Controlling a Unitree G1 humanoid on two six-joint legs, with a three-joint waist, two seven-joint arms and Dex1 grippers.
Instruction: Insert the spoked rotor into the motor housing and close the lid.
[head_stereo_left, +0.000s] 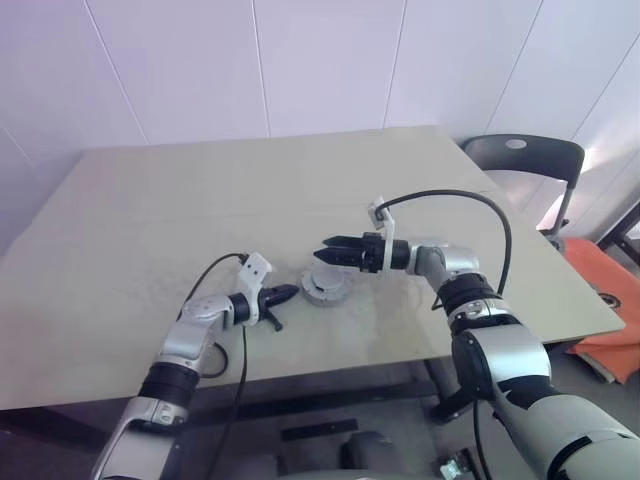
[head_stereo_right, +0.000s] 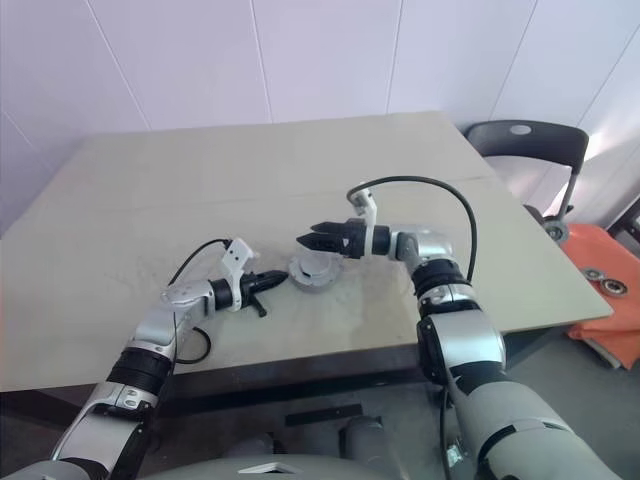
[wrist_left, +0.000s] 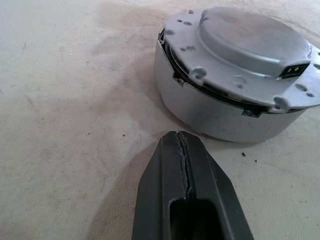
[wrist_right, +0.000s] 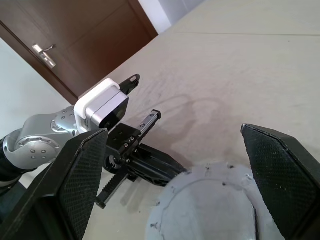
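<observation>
Motor housing (head_stereo_left: 325, 287) sits on the beige worktop (head_stereo_left: 200, 210), near the near edge, about centre. The lid (wrist_left: 250, 37) is already on top of it, grey, with a small dark connector slot at its rim; a thin dark seam shows between lid and housing wall in the left wrist view. Spoked rotor cannot be made out, presumably hidden under the lid.

Left tool (head_stereo_left: 287, 294) lies low over the worktop just left of the housing, fingers pressed together, holding nothing, tip near but apart from the wall. Right tool (head_stereo_left: 333, 250) hovers above the housing, pointing left, fingers spread wide, empty.

Dark chair (head_stereo_left: 525, 160) far right beyond the worktop.
</observation>
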